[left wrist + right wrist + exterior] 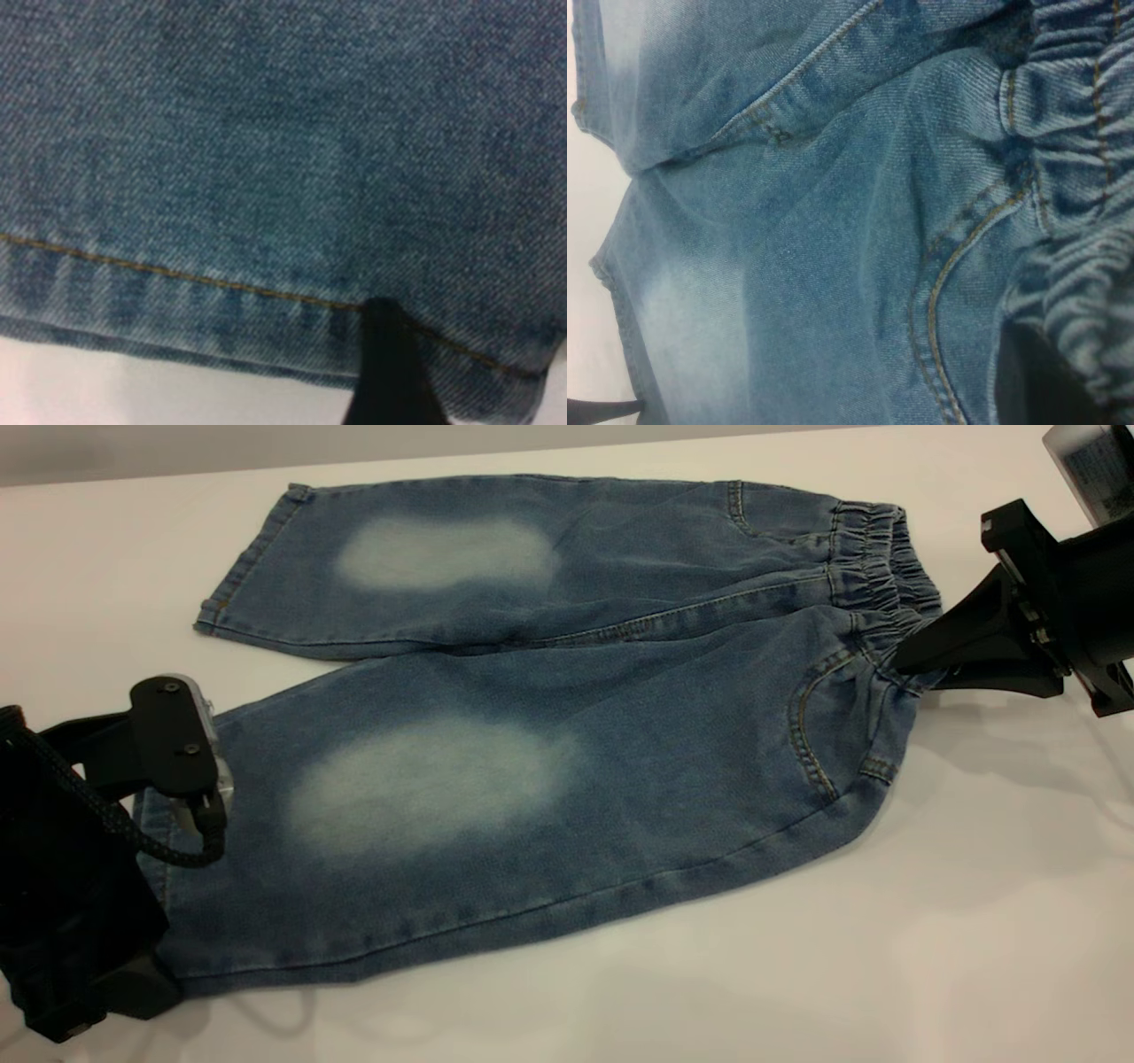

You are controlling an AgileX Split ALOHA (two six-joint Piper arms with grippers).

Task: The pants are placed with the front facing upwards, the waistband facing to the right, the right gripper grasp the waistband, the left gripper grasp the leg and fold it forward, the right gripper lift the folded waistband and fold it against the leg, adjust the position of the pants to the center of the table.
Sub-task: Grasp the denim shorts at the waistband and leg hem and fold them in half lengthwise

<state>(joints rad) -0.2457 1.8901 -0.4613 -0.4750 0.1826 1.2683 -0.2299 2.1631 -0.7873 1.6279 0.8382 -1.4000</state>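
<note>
Pants lie flat, front up, on the tabletop, waistband toward the right, legs toward the left. Right hand is at the near end of the waistband, its dark fingers pinched into the gathered denim there, so it looks clenched on the waistband; cloth bunches around the tip. Left hand sits over the hem of the near leg; the left wrist view shows one dark fingertip lying on the hem by the tan stitch line, but whether it is clamped on the cloth cannot be told.

Risks, as judged from here:
- Left hand may catch only the top layer of the leg, or none; the fold then drags one layer and the leg twists instead of turning over
- Right grip is at one end of the elastic band, not mid-band; when lifted the far side can sag and the fold lands skewed
- Ruched elastic can slip out of a shallow pinch
- If the two hands move out of step, the pants stretch or slide off toward the far edge, and the far leg creases under
</note>
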